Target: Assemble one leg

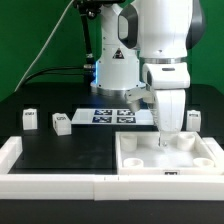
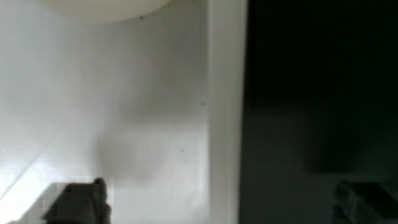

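Observation:
Three legs show in the exterior view, small white blocks with black-and-white tags. Two stand at the exterior view's left [image 1: 30, 119] [image 1: 62, 124] and one at its right [image 1: 194, 120]. My gripper [image 1: 163, 138] points straight down over the far rim of the large white tray-like piece [image 1: 205, 152]. It is open and empty. In the wrist view the dark fingertips [image 2: 75, 203] stand wide apart. One is over the white tray-like piece [image 2: 125, 110], the other over the black table [image 2: 320, 90]. No leg lies between them.
The marker board [image 1: 112, 115] lies behind the gripper near the robot base. A long white raised rail [image 1: 50, 182] runs along the table's front and up the left side. A pale round shape [image 2: 107, 8] shows on the white piece in the wrist view.

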{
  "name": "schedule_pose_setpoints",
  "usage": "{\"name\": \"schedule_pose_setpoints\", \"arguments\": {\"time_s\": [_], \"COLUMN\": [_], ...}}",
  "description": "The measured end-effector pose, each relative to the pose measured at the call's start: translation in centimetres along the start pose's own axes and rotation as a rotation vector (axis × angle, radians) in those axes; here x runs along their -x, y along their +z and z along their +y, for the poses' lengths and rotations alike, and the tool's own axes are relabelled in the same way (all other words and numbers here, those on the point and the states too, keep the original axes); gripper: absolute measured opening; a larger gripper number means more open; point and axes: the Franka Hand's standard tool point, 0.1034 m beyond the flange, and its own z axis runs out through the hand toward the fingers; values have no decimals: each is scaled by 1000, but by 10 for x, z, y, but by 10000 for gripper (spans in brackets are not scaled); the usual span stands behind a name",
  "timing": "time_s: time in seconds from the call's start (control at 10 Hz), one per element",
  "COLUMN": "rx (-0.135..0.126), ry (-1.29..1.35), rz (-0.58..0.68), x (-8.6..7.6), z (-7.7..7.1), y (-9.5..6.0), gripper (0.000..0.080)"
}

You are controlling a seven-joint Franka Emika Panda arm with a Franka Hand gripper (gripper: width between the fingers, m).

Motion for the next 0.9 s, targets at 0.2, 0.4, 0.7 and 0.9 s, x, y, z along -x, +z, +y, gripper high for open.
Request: {"name": "schedule_pose_setpoints", "arguments": {"time_s": [0.2, 0.4, 0.7, 0.9], "rx": [0, 10, 29, 23], "ry": [0, 71, 176, 245], "rz": [0, 1, -3, -10], "x": [0, -4, -14, -14], "z": [0, -6, -24, -30], "y": [0, -8, -36, -44], "gripper": [645, 648, 648, 648]}}
